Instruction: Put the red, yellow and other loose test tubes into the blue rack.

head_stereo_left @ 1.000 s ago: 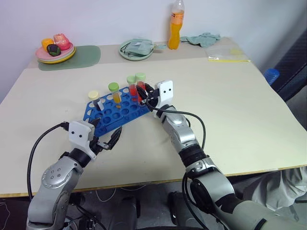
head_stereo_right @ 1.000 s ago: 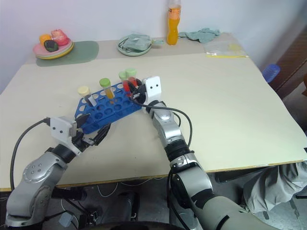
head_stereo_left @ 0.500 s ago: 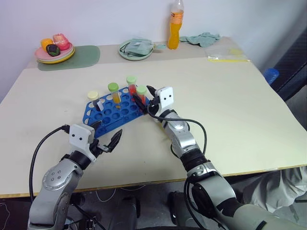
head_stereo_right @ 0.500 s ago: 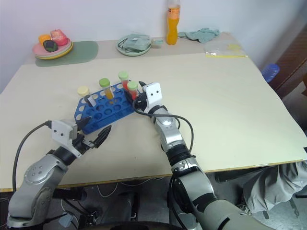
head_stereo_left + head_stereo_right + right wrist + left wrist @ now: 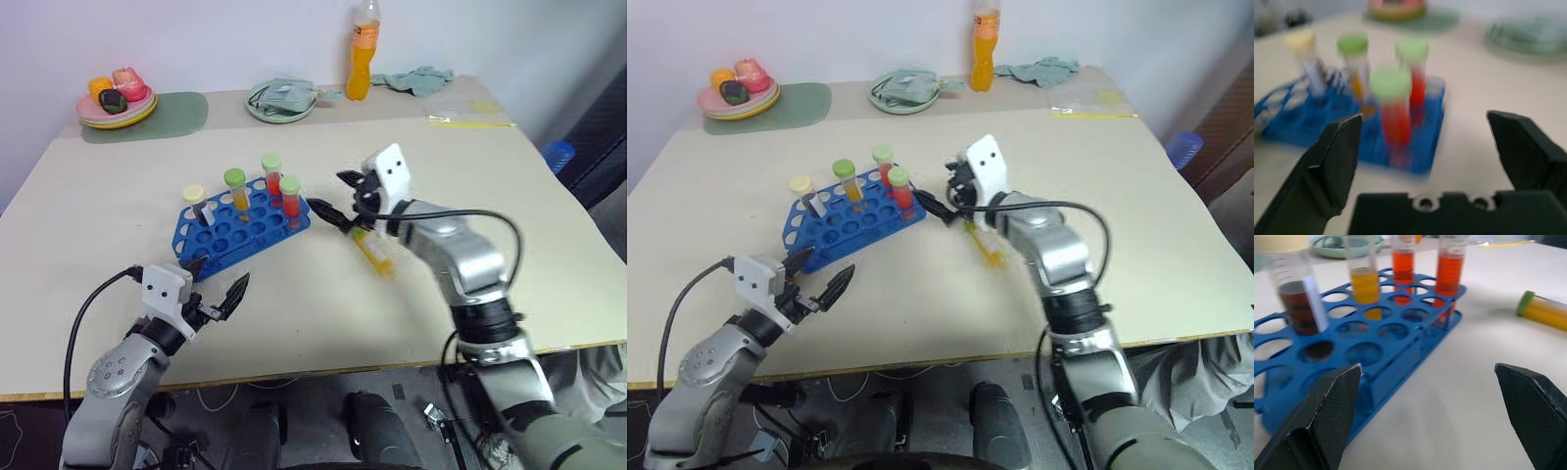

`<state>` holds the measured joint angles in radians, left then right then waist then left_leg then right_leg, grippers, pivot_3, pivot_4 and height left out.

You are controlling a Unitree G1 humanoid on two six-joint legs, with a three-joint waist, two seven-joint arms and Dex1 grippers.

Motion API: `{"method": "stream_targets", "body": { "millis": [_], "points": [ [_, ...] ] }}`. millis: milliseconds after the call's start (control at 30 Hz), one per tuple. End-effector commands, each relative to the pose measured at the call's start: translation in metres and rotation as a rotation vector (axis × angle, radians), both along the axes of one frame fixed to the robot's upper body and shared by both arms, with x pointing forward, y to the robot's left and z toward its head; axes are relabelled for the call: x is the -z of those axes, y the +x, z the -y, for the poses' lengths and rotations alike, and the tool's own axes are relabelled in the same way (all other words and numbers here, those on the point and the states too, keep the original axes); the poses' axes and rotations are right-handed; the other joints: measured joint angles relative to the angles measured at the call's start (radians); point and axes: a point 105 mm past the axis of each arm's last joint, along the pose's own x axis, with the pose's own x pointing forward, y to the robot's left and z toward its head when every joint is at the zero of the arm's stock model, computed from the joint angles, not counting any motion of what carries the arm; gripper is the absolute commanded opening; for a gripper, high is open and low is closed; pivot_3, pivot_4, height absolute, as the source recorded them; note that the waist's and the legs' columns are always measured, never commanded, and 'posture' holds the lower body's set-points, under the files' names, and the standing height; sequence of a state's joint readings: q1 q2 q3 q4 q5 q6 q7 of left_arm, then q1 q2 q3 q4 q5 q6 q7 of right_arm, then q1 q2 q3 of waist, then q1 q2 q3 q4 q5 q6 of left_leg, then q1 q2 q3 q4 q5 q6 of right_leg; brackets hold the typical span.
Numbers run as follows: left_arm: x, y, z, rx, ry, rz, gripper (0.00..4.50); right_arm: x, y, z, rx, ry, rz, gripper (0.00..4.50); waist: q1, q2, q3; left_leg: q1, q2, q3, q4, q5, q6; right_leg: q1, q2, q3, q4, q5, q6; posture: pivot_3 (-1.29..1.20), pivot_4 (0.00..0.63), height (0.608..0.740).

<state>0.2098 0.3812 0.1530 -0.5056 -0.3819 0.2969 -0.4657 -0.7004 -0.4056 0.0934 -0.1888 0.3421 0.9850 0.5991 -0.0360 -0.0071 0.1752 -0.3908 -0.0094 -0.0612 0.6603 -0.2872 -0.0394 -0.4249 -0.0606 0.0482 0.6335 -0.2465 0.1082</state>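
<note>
The rack (image 5: 238, 225) is bright blue, on a pale cream tabletop (image 5: 490, 196). Standing in it: a cream-capped tube (image 5: 195, 205) with dark brown liquid, a green-capped tube (image 5: 235, 190) with yellow-orange liquid, and two green-capped tubes (image 5: 271, 177) (image 5: 290, 199) filled red. A yellow tube (image 5: 373, 252) lies loose on the tabletop, its cap green. Along the far edge sit an orange drink bottle (image 5: 361, 51), a pale green bowl (image 5: 280, 101), a grey-green mat (image 5: 157, 116) near the far left corner, and stacked pink and yellow plates (image 5: 116, 110). Both grippers (image 5: 217, 296) (image 5: 336, 196) have black fingers on white housings.
</note>
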Motion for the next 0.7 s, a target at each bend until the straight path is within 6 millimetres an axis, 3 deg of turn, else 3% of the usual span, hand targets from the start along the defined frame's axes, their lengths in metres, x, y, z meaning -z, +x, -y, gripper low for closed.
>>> {"method": "stream_targets", "body": {
  "millis": [33, 133, 200, 400, 600, 700],
  "points": [
    [-0.006, 0.003, 0.015, 0.064, -0.017, 0.037, 4.50, 0.000, 0.000, 0.025, 0.103, -0.126, -0.168, 4.48, -0.005, 0.000, 0.000, 0.000, 0.000, 0.000, 0.000, 0.000, 0.000, 0.000, 0.000, 0.000, 0.000, -0.001, -0.002, 0.00, 0.150, 0.740],
    [-0.006, 0.006, 0.022, 0.094, -0.024, 0.037, 4.50, 0.013, 0.012, 0.059, 0.241, -0.231, -0.315, 4.48, -0.005, 0.000, 0.000, 0.000, 0.000, 0.001, 0.000, 0.000, 0.000, 0.000, 0.000, 0.000, 0.000, -0.001, -0.002, 0.00, 0.150, 0.740],
    [-0.006, 0.008, 0.026, 0.114, -0.023, 0.034, 4.50, 0.015, 0.015, 0.067, 0.263, -0.249, -0.404, 4.48, -0.005, 0.000, 0.000, 0.000, 0.000, 0.001, 0.000, 0.000, 0.000, 0.000, 0.000, 0.000, -0.001, -0.001, -0.002, 0.00, 0.150, 0.740],
    [-0.005, 0.005, 0.045, 0.224, -0.014, 0.016, 4.50, 0.017, 0.030, 0.071, 0.306, -0.327, -0.546, 4.48, -0.008, 0.001, 0.001, 0.000, 0.000, 0.002, 0.000, 0.000, 0.001, 0.000, 0.001, 0.000, -0.001, 0.001, 0.001, 0.00, 0.150, 0.740],
    [-0.003, -0.016, 0.069, 0.361, 0.004, -0.023, 4.50, 0.031, 0.044, 0.072, 0.328, -0.411, -0.597, 4.48, -0.006, 0.001, 0.001, -0.001, -0.001, 0.002, 0.000, -0.001, 0.001, 0.000, 0.000, 0.000, -0.002, 0.001, 0.001, 0.00, 0.150, 0.740],
    [-0.002, -0.026, 0.075, 0.392, 0.006, -0.040, 4.50, 0.039, 0.046, 0.076, 0.335, -0.473, -0.597, 3.65, -0.006, 0.001, 0.001, -0.001, -0.001, 0.002, 0.000, -0.001, 0.001, 0.000, 0.000, 0.000, -0.002, 0.001, 0.001, 0.00, 0.150, 0.740]
  ]
}}
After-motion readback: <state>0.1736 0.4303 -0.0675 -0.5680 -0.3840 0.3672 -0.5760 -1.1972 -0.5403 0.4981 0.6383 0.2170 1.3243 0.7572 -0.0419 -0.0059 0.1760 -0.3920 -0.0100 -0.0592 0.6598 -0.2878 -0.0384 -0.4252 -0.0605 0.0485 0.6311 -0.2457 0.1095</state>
